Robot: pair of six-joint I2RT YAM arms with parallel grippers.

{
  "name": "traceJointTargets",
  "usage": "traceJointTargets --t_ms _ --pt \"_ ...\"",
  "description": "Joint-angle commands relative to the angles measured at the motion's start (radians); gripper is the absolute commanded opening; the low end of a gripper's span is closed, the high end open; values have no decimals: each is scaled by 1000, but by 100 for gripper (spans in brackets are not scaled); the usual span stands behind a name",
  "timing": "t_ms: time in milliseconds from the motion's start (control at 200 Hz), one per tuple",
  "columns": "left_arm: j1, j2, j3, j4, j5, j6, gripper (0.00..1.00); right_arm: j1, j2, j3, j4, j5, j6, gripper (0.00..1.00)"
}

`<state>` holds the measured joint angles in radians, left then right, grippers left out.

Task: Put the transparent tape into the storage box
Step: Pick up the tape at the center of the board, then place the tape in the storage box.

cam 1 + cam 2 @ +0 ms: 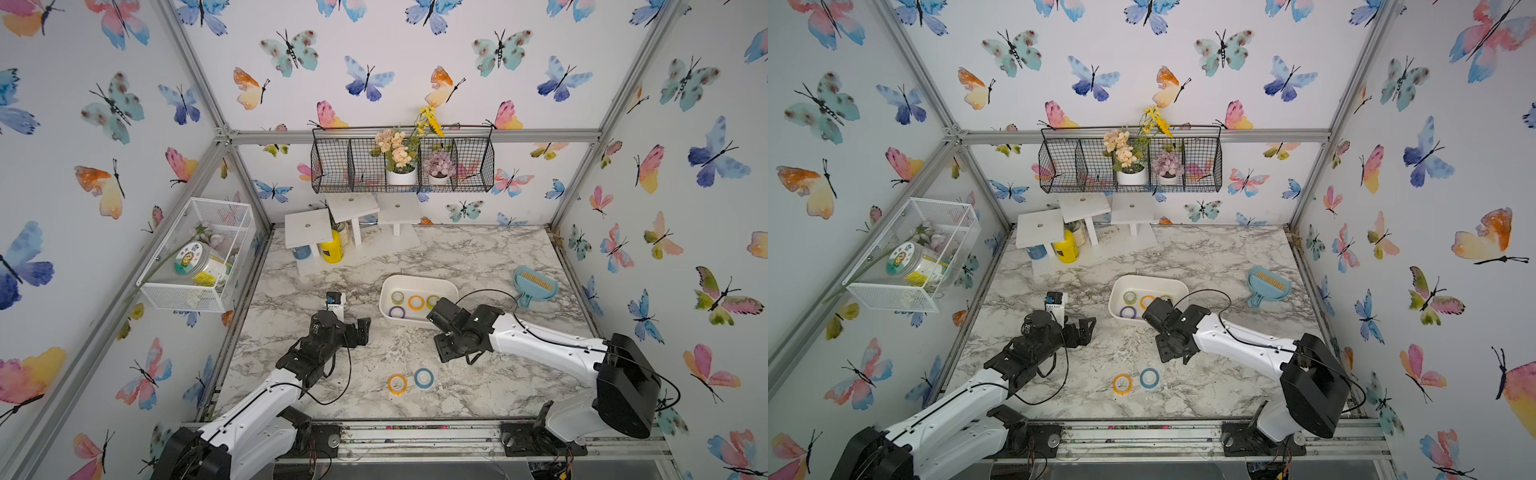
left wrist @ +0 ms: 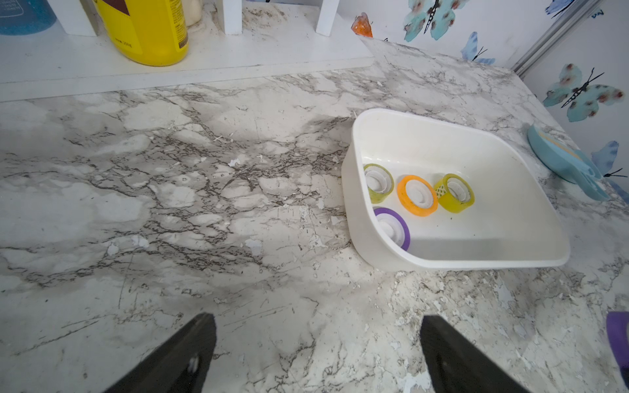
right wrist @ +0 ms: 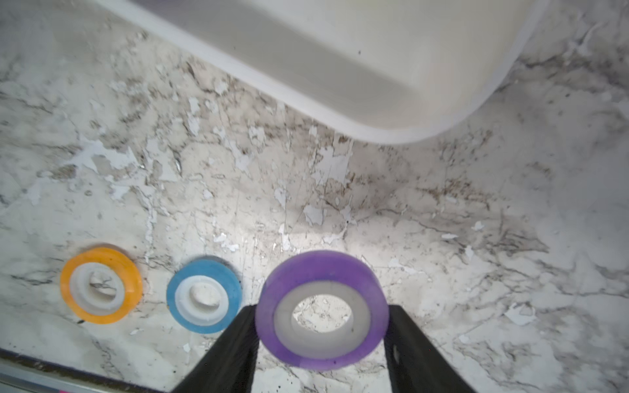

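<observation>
The purple tape roll [image 3: 320, 268] is clamped in the right claw [image 3: 321, 309], just outside the storage box [image 2: 503, 211] — inside it are two yellow-green rolls [image 2: 454, 200], an orange roll [image 2: 405, 200] and a purple roll [image 2: 401, 223]. A loose orange roll [image 3: 68, 285] and a blue roll [image 3: 204, 267] lie on the table [image 3: 442, 238] — the left claw [image 2: 318, 320] is spread wide, empty

Left arm [image 1: 253, 411]: glossy white shell, black joints, small dark screws.
Right arm [image 1: 544, 345]: white shell, bulky black housing.
Cables [image 1: 488, 291]: thin, black, looping.
Left pincer [image 2: 318, 354]: flat black fingers [image 2: 177, 360].
Right pincer [image 3: 321, 316]: likewise black.
</observation>
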<state>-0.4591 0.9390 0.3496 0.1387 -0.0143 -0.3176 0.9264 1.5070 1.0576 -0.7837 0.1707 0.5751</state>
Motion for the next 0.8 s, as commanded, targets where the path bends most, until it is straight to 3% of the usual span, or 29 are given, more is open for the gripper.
traceJointTargets --t_ms 0,295,796 --pt "2 -7 6 17 -16 13 99 -30 48 74 -29 33 -76 60" --pt "2 -5 7 15 -21 15 99 -106 186 266 14 -11 -168 60" --pt "3 5 7 20 -23 14 99 -146 482 555 47 -92 -242 60"
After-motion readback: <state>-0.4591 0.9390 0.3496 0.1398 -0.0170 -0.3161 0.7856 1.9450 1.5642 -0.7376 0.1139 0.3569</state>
